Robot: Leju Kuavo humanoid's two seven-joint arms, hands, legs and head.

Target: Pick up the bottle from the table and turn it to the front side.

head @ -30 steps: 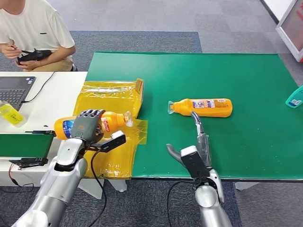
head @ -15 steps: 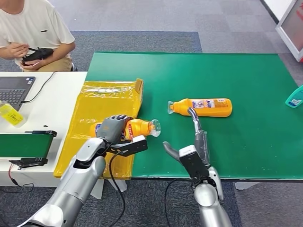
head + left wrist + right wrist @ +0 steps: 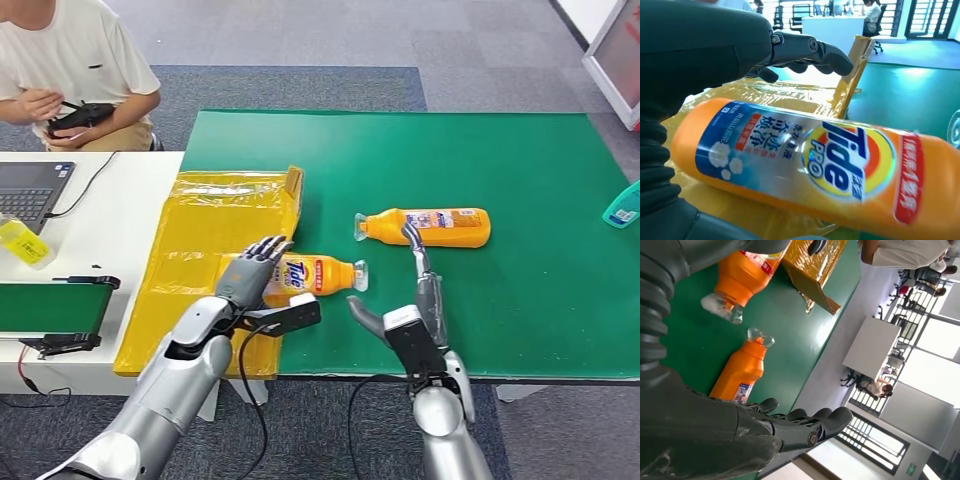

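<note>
Orange Tide bottle [image 3: 306,275] lying on its side, front label up, across the edge where the yellow plastic sheet [image 3: 219,215] meets the green counter [image 3: 483,160]; clear cap [image 3: 360,275] pointing away from the sheet, over the green surface. Left hand [image 3: 253,272] at the bottle's base end, fingers [image 3: 810,50] released and spread above the bottle without closing on it. Second orange bottle [image 3: 425,227] also on its side, beyond the first, farther from the sheet. Right hand [image 3: 411,300] near the counter's front edge, fingers extended and empty, fingertips well above the table, not touching the second bottle. Seated person [image 3: 72,70] behind the white counter [image 3: 113,215] beside the sheet.
</note>
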